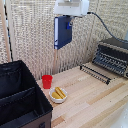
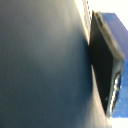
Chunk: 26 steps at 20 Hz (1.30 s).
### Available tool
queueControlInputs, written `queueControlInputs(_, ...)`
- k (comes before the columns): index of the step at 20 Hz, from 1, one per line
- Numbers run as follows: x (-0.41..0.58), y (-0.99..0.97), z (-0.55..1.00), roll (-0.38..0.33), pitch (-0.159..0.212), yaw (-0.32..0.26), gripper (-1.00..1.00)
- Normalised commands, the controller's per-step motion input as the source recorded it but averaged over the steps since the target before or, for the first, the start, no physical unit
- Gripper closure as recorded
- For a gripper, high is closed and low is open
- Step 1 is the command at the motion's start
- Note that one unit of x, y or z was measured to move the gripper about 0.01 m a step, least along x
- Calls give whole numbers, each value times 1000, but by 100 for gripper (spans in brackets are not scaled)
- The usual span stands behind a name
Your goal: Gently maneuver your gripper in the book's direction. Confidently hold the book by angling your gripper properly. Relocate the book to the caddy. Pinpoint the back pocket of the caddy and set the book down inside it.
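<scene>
Book (image 1: 62, 31) hangs on edge, clamped in the gripper (image 1: 68, 16), high above the table (image 1: 95, 100) and well right of the caddy (image 1: 20, 95) in the exterior view; carry it left at this height, square it to the divider, then lower slowly into the far pocket; swinging risks snagging soft walls.

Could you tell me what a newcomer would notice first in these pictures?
The blue book hanging on edge high above the table, gripped from above by the white pincer. Next, the open black caddy at the exterior view's lower left, then the red cup beside it.
</scene>
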Motion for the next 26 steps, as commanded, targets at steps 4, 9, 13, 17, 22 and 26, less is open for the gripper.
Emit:
queueControlInputs(4, 0, 720, 266, -18, -20, -175, 100)
queueControlInputs(9, 0, 720, 266, -18, -20, -175, 100)
queueControlInputs(13, 0, 722, 270, -18, -22, -174, 100)
queueControlInputs(17, 0, 723, 269, -19, -23, -173, 100)
queueControlInputs(22, 0, 729, 257, -18, -18, -170, 100)
queueControlInputs(26, 10, 776, 222, -13, -4, -149, 100)
